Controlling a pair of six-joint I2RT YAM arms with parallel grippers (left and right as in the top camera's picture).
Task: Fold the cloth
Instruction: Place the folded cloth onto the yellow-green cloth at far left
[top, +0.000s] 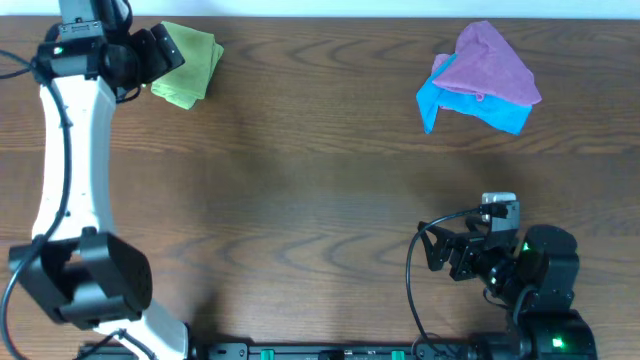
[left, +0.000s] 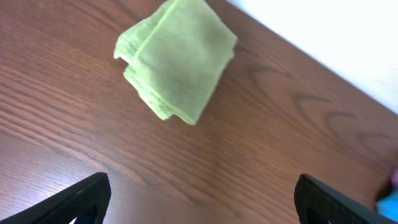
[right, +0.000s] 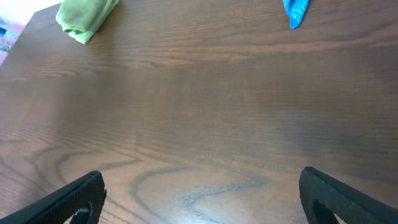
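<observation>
Left gripper (left: 202, 199), wide open and empty, hovers by a folded lime-green pad (left: 177, 62) at 11 o'clock, seemingly stacked aside; right gripper (right: 202, 196), likewise agape, idles at 5 o'clock

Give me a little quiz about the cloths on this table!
1. True or false: the purple cloth lies on top of the blue cloth.
2. Which cloth is nearest the left fingers? A green, B blue, C purple.
3. Fill in: the right fingers are holding ____.
Key: 1 true; 2 A, the green cloth; 3 nothing.
</observation>
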